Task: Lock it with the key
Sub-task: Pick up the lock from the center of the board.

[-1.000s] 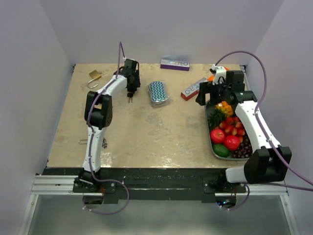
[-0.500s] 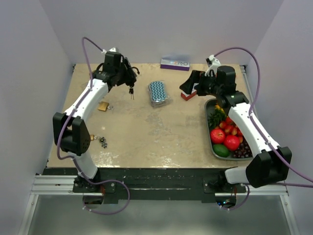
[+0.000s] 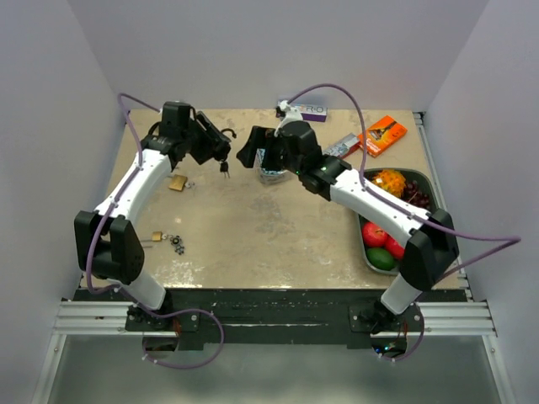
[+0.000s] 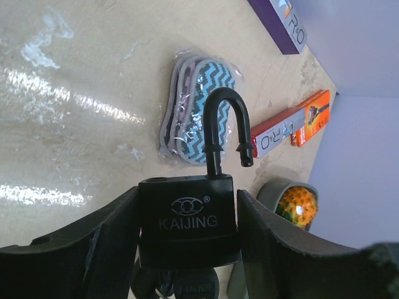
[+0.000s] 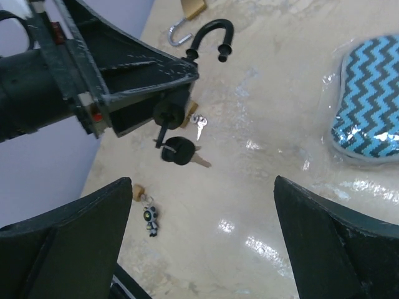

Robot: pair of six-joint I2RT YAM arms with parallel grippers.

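A black padlock (image 4: 187,218) marked KAIJING sits upright between my left gripper's (image 4: 187,246) pads, its shackle (image 4: 225,124) swung open. A black-headed key (image 5: 168,115) sticks out of its underside, and a second key (image 5: 179,151) hangs from it. From above, the left gripper (image 3: 210,145) holds the padlock (image 3: 222,135) over the back left of the table. My right gripper (image 3: 249,151) is wide open just right of it, fingers spread and holding nothing (image 5: 202,180).
A brass padlock (image 3: 177,182) with a small key lies below the left arm. Another brass lock (image 3: 157,237) with a toy keychain (image 3: 178,245) sits nearer. A zigzag pouch (image 3: 271,168), purple box (image 3: 307,109), razor box (image 3: 341,146), orange box (image 3: 383,135) and fruit tray (image 3: 418,173) lie right.
My right arm has swung left from the fruit tray to the middle, close beside the left gripper. The left arm has risen and turned, still holding the black padlock.
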